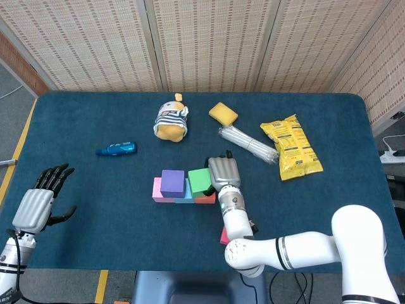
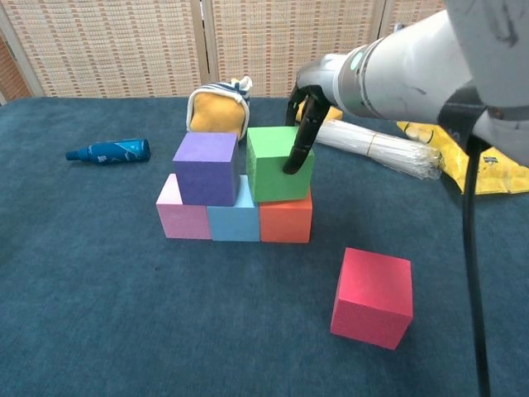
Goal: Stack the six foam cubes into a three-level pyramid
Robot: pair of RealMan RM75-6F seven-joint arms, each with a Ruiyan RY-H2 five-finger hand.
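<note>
The blue table (image 1: 76, 114) carried everything. At its 2 o'clock lay a yellow snack bag (image 1: 291, 147), and beside that, toward the centre, a bundle of clear straws (image 1: 248, 143) lying slantwise. At 12 o'clock sat a striped plush toy (image 1: 171, 120) with a yellow sponge (image 1: 223, 113) to its right; a blue bottle (image 1: 116, 149) lay on its side at 9 o'clock.

The right arm (image 2: 413, 66) crossed the chest view from the right edge, hiding part of the snack bag and the sponge. The right hand (image 2: 304, 112) gripped the green cube (image 2: 277, 164), dark fingers (image 2: 296, 149) down its front face and the rest behind it. That cube sat on the second level, over the light blue cube (image 2: 233, 217) and orange cube (image 2: 285, 222), just beside the purple cube (image 2: 207, 168) — which rested over the pink cube (image 2: 182, 217) and the light blue one. The three bottom cubes touched in a row near the table's centre.

The red cube (image 2: 374, 295) stood apart at 5 o'clock from the stack, largely hidden by the forearm in the head view.

The left hand (image 1: 39, 202) hovered at 8 o'clock — fingers spread, holding nothing.
</note>
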